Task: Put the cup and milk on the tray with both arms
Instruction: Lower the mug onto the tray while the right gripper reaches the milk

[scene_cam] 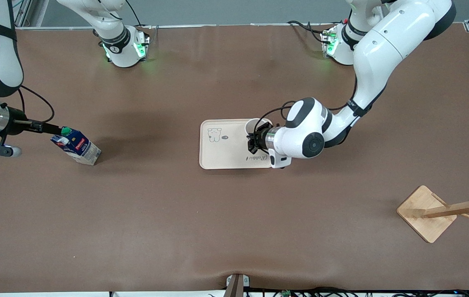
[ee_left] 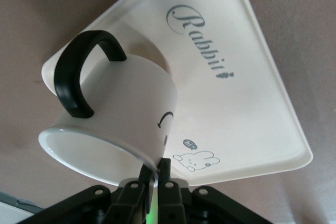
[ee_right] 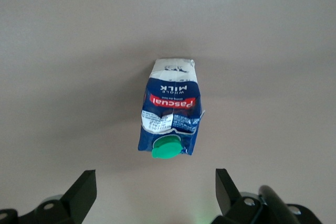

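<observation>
The white cup (scene_cam: 255, 124) is at the corner of the cream tray (scene_cam: 226, 153) that lies farther from the front camera, toward the left arm's end. My left gripper (scene_cam: 253, 142) is shut on the cup's rim. In the left wrist view the cup (ee_left: 121, 114), with its black handle, is over the tray (ee_left: 236, 108), and the gripper (ee_left: 153, 170) pinches the rim wall. The milk (scene_cam: 78, 146) stands on the table toward the right arm's end. My right gripper (scene_cam: 55, 130) is open, well above its green cap. In the right wrist view the milk (ee_right: 170, 119) lies ahead of the wide-open gripper (ee_right: 152, 192), untouched.
A wooden rack (scene_cam: 428, 212) with a square base stands toward the left arm's end, nearer to the front camera than the tray. The table (scene_cam: 234, 231) is covered in brown cloth. The arms' bases are along its edge farthest from the front camera.
</observation>
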Robot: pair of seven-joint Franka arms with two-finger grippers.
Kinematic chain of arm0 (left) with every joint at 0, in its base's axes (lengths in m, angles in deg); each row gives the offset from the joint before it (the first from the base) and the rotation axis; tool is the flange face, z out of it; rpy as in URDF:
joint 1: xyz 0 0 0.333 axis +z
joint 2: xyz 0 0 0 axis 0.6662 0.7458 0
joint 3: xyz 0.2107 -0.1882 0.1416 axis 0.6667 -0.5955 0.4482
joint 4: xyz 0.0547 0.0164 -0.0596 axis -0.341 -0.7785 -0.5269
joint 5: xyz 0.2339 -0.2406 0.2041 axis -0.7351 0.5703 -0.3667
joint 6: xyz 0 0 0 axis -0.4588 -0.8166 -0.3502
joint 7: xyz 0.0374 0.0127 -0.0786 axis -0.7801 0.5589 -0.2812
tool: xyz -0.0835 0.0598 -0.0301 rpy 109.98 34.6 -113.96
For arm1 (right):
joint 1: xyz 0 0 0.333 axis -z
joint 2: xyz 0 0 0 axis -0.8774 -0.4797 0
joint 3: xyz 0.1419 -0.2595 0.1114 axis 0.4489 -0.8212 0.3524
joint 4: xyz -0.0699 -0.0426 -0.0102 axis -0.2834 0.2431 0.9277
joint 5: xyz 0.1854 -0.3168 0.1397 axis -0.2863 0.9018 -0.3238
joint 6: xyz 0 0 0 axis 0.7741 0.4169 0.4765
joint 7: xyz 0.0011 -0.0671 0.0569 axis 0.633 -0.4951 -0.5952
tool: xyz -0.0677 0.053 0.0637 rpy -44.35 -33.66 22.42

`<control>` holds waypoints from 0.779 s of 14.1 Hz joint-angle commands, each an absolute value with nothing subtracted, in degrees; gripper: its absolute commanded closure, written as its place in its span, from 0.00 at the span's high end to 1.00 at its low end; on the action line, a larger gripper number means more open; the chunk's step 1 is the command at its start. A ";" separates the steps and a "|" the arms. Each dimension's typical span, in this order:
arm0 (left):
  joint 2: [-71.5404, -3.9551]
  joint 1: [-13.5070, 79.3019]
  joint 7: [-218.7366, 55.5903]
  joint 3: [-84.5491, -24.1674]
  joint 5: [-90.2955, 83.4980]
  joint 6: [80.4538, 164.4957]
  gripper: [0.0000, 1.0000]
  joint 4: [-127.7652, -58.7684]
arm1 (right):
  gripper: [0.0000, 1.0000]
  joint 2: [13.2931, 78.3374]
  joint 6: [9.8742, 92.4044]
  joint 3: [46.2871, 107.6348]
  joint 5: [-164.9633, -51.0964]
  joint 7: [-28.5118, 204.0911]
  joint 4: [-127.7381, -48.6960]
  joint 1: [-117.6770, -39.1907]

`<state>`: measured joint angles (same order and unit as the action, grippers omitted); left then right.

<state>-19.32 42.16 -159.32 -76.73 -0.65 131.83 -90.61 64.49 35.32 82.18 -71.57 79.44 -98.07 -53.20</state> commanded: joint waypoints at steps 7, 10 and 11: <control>-17.05 42.39 -160.46 -75.14 4.04 130.56 0.02 -89.00 | 1.00 65.51 36.59 83.20 -69.95 74.15 -100.46 -53.61; -17.40 42.65 -160.90 -75.14 4.40 130.56 1.00 -89.00 | 1.00 63.04 33.61 83.03 -69.95 73.71 -100.46 -53.51; -17.58 42.82 -160.90 -75.14 4.40 130.56 1.00 -88.83 | 1.00 62.95 34.65 83.03 -69.95 72.57 -100.81 -53.34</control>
